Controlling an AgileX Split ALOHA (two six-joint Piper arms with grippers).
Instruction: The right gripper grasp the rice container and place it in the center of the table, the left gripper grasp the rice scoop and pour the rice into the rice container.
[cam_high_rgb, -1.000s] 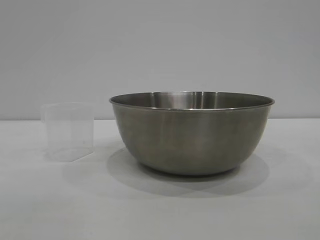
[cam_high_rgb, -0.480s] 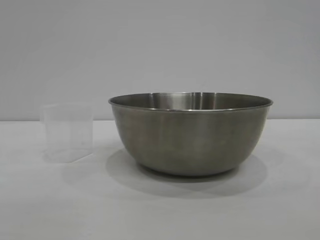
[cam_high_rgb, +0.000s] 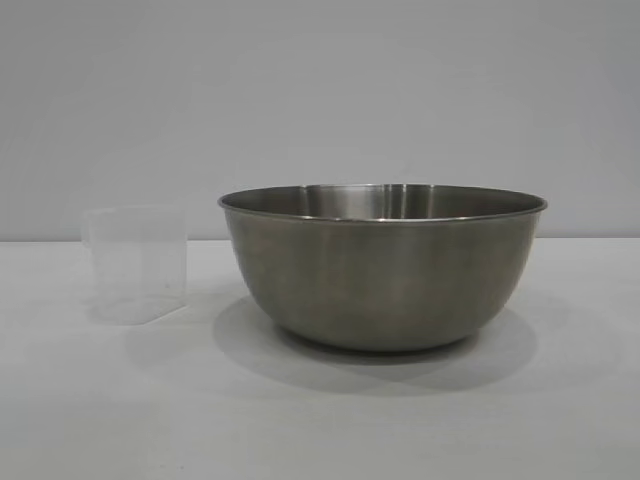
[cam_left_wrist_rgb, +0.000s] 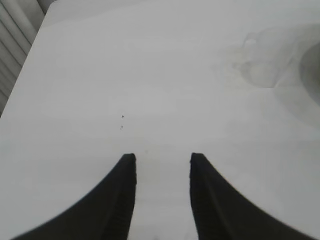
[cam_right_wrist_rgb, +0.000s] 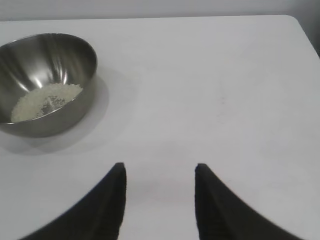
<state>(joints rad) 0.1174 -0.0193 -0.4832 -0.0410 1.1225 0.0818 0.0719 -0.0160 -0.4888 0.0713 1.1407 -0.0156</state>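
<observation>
Table (cam_high_rgb: 320, 430): white, matte. Rice container (cam_high_rgb: 382, 265) stands upright mid-table, well in from the edges; the rice (cam_right_wrist_rgb: 46, 101) lies heaped in its bottom. Rice scoop (cam_high_rgb: 136, 263) stands upright just beside it, apart. Left gripper (cam_left_wrist_rgb: 162, 165) and right gripper (cam_right_wrist_rgb: 160, 175) hang over bare tabletop, jaws parted, holding nothing.

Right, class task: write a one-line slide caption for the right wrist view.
Open right gripper hovers over the white table, away from the steel bowl holding rice.
</observation>
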